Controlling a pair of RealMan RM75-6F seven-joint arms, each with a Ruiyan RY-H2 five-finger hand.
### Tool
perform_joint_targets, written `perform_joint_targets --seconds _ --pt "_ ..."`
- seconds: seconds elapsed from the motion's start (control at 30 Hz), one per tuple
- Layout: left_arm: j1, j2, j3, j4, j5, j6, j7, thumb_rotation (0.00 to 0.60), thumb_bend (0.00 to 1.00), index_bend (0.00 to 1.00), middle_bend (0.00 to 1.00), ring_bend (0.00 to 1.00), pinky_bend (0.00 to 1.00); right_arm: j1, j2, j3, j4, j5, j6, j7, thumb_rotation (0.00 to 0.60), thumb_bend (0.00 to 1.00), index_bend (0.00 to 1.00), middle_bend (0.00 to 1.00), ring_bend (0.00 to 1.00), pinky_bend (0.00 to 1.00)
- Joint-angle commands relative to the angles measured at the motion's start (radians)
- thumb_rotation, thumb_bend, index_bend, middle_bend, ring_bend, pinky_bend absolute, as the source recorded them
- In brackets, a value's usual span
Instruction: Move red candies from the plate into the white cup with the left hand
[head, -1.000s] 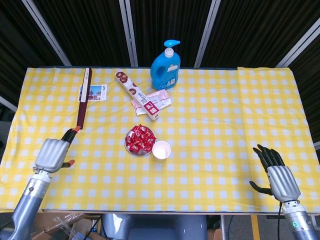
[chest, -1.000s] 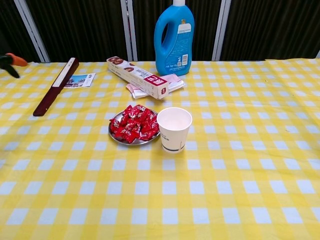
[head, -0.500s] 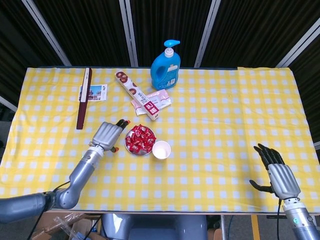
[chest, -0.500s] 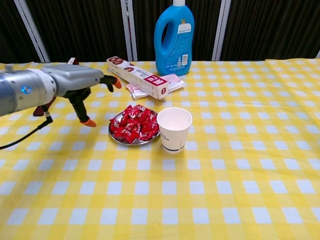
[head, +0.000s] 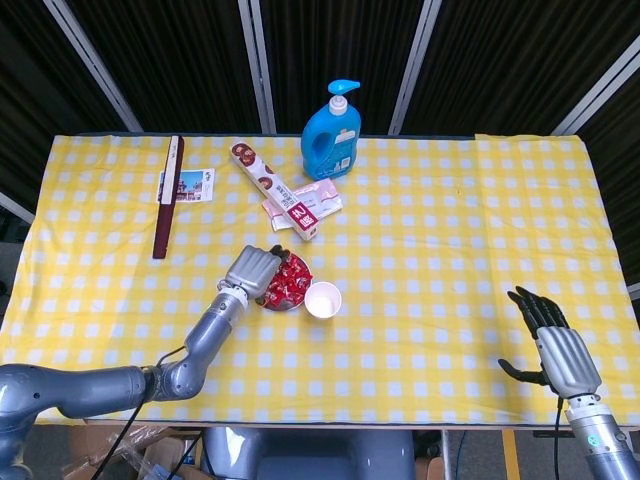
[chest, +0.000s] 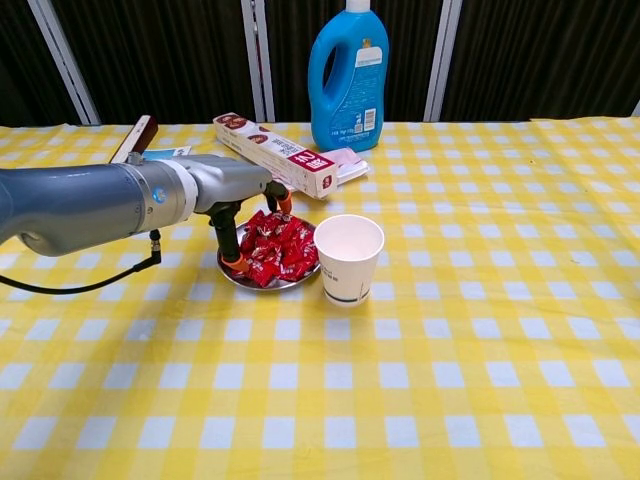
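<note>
On yellow checked tablecloth (head: 440, 250), left hand (head: 252, 270) over plate (chest: 262, 284), fingers (chest: 232, 262) spread, holding nothing.

Tablecloth (head: 420, 250) is yellow-and-white check. Left hand (head: 254, 268) is silver-grey with orange fingertips (chest: 234, 265), black cable trailing off the arm. Under its fingers: bright red candies (chest: 275, 250) with small white marks on a silver plate (chest: 290, 284). Just right of that hand, white cup (chest: 348, 258) with a dark print low on the wall. Beyond the hand: blue bottle (head: 331, 138) with blue pump, white-and-red long box (head: 275, 190), pink packets (head: 322, 203). Far side left of the hand: dark maroon folded fan (head: 166, 196), colourful card (head: 195, 185). Right hand (head: 558, 350) is grey with black fingers.
</note>
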Motion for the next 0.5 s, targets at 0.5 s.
perform_joint_targets --seconds 0.5 --pt "-0.045 0.002 0.073 -0.025 -0.042 0.045 -0.026 0.600 0.25 0.31 0.32 0.78 0.86 0.000 0.000 -0.001 -0.002 0.000 0.001 0.002 0.600 0.28 0.00 0.00 0.00 0.00"
